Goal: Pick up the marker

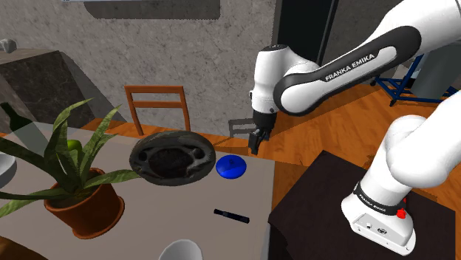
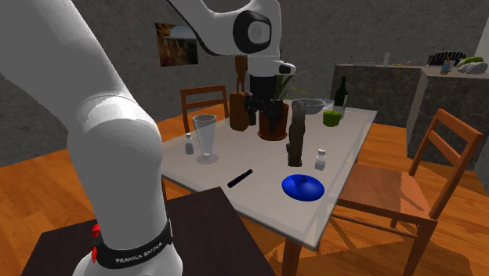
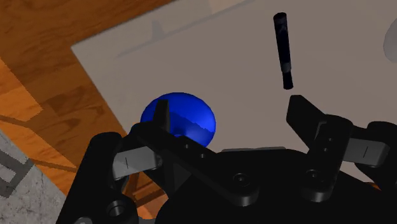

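marker (image 1: 231, 216) flat on pale table (image 1: 177, 214) | jaws wide apart, empty (near blue bowl (image 1: 231, 168)) | wood floor (image 1: 325, 133)

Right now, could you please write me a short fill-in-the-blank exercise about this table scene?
1. The marker lying on the table is ___ in colour.
2. The end effector is ___ and holds nothing.
3. The bowl on the table is ___ in colour.

Missing words: black; open; blue.
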